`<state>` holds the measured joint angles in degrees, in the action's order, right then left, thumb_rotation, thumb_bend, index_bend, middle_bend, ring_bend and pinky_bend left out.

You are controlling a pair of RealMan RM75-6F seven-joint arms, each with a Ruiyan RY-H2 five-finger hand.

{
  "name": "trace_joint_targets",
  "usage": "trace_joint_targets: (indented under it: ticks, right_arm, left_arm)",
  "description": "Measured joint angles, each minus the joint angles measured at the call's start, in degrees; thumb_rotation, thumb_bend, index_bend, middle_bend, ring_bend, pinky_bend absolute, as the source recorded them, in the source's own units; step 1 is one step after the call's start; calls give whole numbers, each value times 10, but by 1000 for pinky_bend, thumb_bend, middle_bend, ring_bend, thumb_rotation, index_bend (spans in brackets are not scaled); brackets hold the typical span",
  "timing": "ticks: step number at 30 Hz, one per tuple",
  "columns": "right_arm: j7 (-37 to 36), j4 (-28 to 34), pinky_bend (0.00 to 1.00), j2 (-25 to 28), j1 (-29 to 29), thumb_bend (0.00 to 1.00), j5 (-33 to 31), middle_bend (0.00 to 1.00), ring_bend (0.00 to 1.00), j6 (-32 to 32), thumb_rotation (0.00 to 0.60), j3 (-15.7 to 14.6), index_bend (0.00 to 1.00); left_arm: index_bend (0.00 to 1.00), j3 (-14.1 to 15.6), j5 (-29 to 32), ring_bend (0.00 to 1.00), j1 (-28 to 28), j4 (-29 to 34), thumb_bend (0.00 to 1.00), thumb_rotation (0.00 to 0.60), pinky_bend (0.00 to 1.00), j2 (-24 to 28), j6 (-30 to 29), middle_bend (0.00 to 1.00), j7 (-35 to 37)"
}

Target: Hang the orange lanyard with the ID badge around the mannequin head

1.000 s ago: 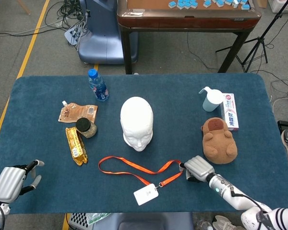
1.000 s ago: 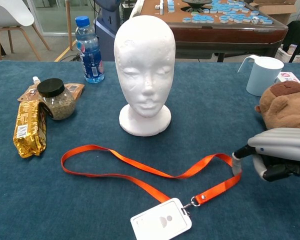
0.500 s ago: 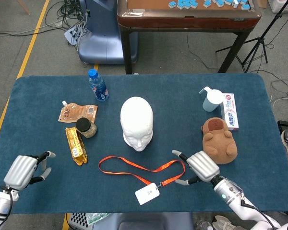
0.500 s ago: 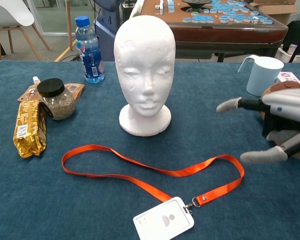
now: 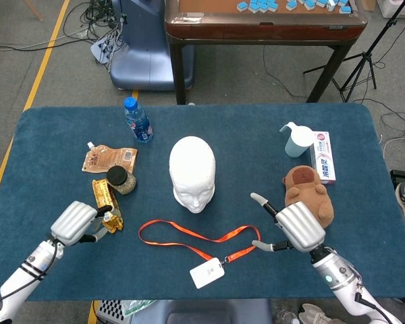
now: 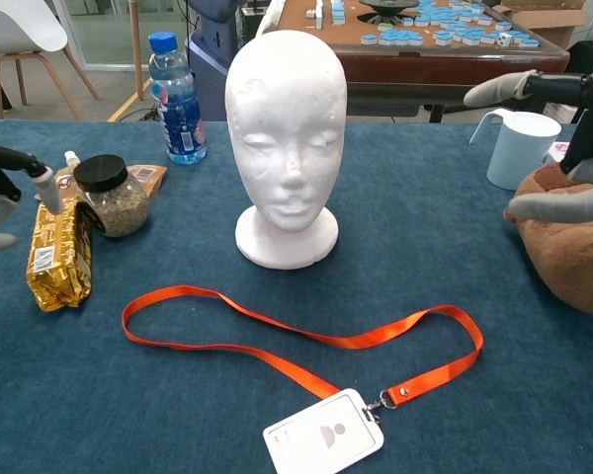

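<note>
Head view: the right hand (image 5: pixel 298 227) hovers with fingers spread, empty. Just to its left the orange lanyard (image 5: pixel 189 237) and ID badge (image 5: pixel 206 274) lie flat, before the mannequin head (image 5: pixel 192 173). The left hand (image 5: pixel 76 222) is empty too, fingers apart.

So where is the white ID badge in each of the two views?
Head view: the ID badge lies near the bottom centre, in front of the mannequin head.
Chest view: the badge is at the bottom edge, right of centre.
Shared landmark: the orange lanyard clipped to it.
</note>
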<state>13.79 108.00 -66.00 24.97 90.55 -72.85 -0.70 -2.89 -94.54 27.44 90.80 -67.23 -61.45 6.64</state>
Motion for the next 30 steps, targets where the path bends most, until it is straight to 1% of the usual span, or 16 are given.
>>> trace_joint_targets:
  ticks: [5, 10, 17, 26, 30]
  right_arm:
    - [-3, -7, 1000, 5, -9, 185, 6, 1000, 1000, 1, 289, -5, 102]
    - [-5, -9, 1000, 11, -18, 187, 12, 1000, 1000, -3, 293, -7, 103]
    - [-9, -7, 1000, 19, -29, 187, 17, 1000, 1000, -8, 293, -8, 103]
    - [-16, -13, 1000, 24, -37, 187, 17, 1000, 1000, -1, 294, -9, 102]
    - [-20, -17, 1000, 22, -37, 187, 15, 1000, 1000, 7, 294, -9, 102]
  left_arm:
    - [402, -6, 28, 794, 42, 1, 325, 600, 829, -34, 65, 771, -11]
    - [421, -15, 48, 810, 67, -14, 325, 600, 846, -80, 83, 782, -36]
    - [431, -29, 112, 840, 98, -36, 325, 600, 865, -128, 124, 806, -96]
    - [461, -34, 194, 850, 111, -52, 325, 600, 872, -167, 143, 818, -171]
    - [465, -30, 208, 851, 112, -59, 325, 600, 872, -182, 141, 818, -180]
